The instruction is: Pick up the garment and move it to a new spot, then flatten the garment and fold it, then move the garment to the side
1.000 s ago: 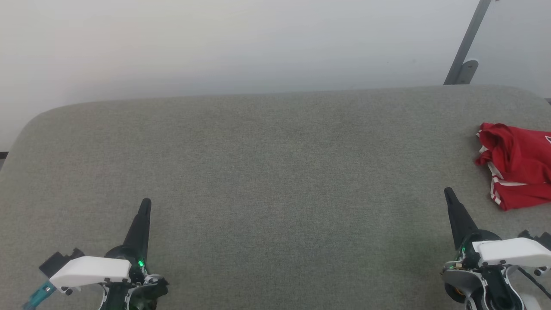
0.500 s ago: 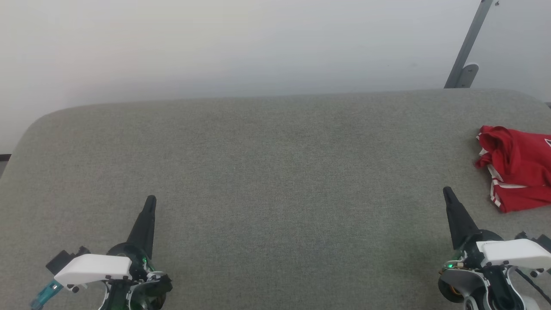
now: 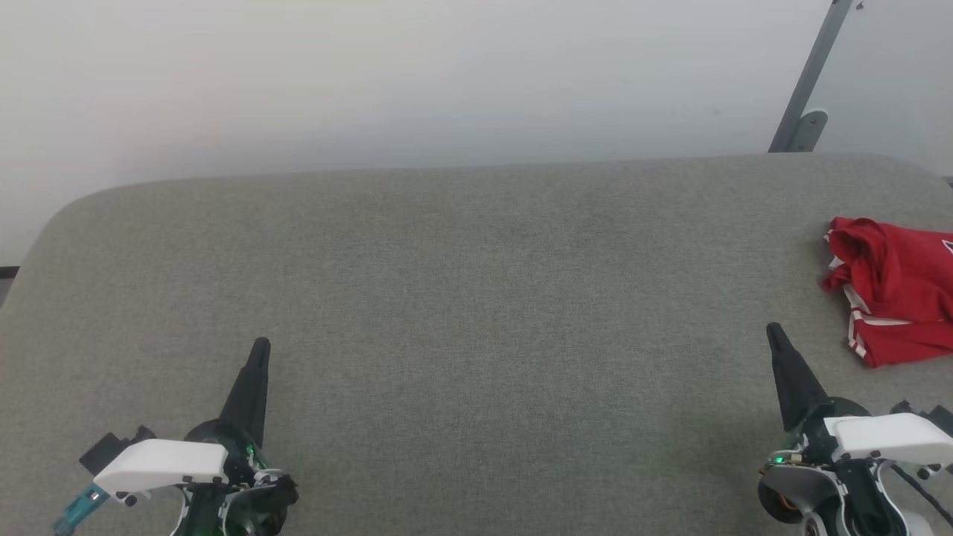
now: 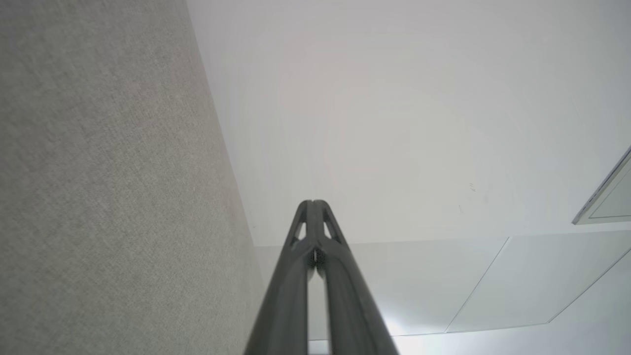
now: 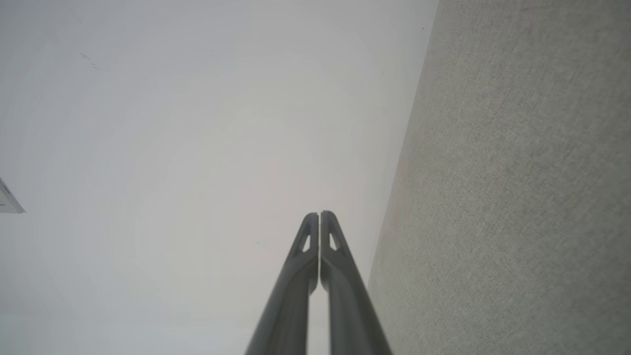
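The garment [image 3: 893, 286], a red shirt with red-and-white striped trim, lies crumpled at the far right of the grey fabric surface [image 3: 476, 298], partly cut off by the head view's right edge. My right gripper [image 3: 774, 331] hovers at the lower right, shut and empty, a short way left of and nearer than the garment. At the lower left, far from the garment, my left gripper [image 3: 260, 346] is likewise shut and empty. Both wrist views show the fingertips pressed together, the left gripper [image 4: 312, 203] and the right gripper [image 5: 319, 214] each against a pale wall.
The grey surface has rounded far corners and ends at a pale wall [image 3: 372, 74]. A grey metal bar with a bracket [image 3: 808, 89] leans against the wall at the far right.
The whole head view shifted slightly between one second ago and half a second ago, a camera move. Since then nothing has moved; the garment lies as before.
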